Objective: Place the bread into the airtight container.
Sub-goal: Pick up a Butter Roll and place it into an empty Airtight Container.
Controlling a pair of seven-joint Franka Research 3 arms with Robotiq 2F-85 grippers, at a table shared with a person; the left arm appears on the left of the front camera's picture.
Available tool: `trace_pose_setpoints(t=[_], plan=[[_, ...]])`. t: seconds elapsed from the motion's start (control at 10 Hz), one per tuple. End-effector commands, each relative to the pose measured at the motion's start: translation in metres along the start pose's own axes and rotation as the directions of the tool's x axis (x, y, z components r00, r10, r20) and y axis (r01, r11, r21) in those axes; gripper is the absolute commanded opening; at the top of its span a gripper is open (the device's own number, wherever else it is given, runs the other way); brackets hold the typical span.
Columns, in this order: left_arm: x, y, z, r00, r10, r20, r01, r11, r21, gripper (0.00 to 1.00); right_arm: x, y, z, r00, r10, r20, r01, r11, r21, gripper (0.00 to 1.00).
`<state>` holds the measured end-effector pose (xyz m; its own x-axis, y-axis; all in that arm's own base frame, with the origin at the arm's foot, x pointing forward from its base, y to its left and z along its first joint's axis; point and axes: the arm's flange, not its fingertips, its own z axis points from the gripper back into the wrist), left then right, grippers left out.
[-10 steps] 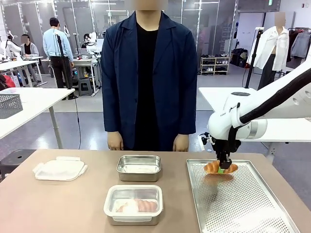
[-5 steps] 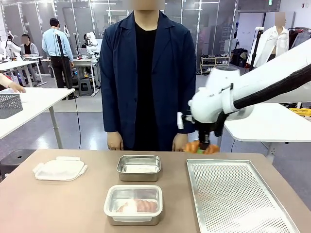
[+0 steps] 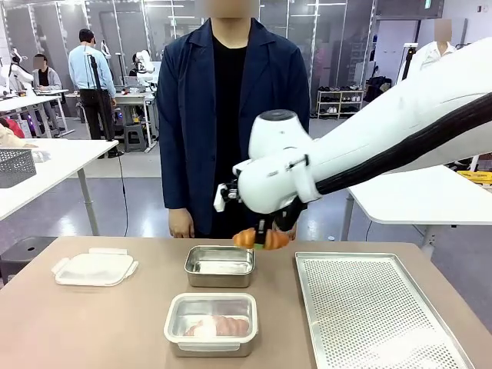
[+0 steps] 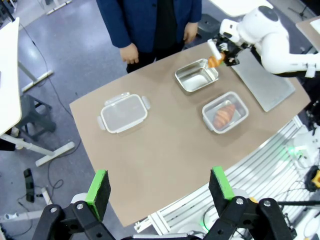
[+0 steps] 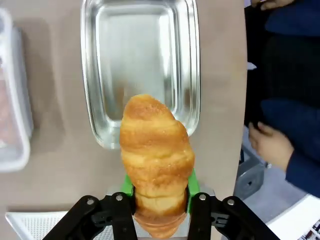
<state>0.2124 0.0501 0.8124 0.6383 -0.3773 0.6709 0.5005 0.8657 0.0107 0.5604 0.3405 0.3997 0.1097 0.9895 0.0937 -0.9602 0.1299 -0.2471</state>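
Bread: a croissant (image 3: 261, 238) hangs in the air, clear of the counter (image 3: 92, 330), above the right rim of the empty steel container (image 3: 220, 278).
Right hand: the right hand (image 5: 157, 189) is clamped on the croissant's middle, with a green pad pressed against each side; both ends of the loaf stick out past the fingers. The arm reaches in from the right, across the middle.
Left hand: the left hand (image 4: 159, 187) is held high above the near side of the counter, with its fingers spread wide and nothing between them.
Empty container: it sits at the far middle of the counter, lidless, with a bare shiny floor.
Second container: the second container (image 3: 173, 329) sits just nearer than the empty one and apart from it, with another croissant (image 3: 223, 326) lying inside.
Lid: a clear lid (image 3: 94, 269) lies flat at the far left.
Tray: a perforated tray (image 3: 369, 315) lies on the right side of the counter.
Person: a person (image 3: 234, 123) in a dark jacket stands at the far edge, arms hanging down.
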Motion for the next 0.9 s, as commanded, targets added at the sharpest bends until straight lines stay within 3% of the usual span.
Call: trace_pose_setpoints(t=[0.0, 0.6, 0.7, 0.8], plan=[[0.0, 0.0, 0.0, 1.0, -0.01, -0.003, 0.01, 1.0, 0.001, 1.0, 0.043, -0.014, -0.011, 0.999, -0.026, -0.029, 0.027, 0.999, 0.026, 0.44], [0.0, 0.0, 0.0, 1.0, -0.01, -0.003, 0.01, 1.0, 0.001, 1.0, 0.096, -0.007, -0.037, 0.997, -0.061, -0.053, 0.065, 0.995, 0.08, 0.44], [0.0, 0.0, 0.0, 1.0, -0.01, -0.003, 0.01, 1.0, 0.001, 1.0, 0.095, -0.007, -0.042, 0.996, -0.064, -0.057, 0.069, 0.995, 0.078, 0.5], [0.0, 0.0, 0.0, 1.0, -0.01, -0.003, 0.01, 1.0, 0.001, 1.0, 0.091, -0.008, -0.049, 0.996, -0.067, -0.056, 0.072, 0.992, 0.099, 0.73]])
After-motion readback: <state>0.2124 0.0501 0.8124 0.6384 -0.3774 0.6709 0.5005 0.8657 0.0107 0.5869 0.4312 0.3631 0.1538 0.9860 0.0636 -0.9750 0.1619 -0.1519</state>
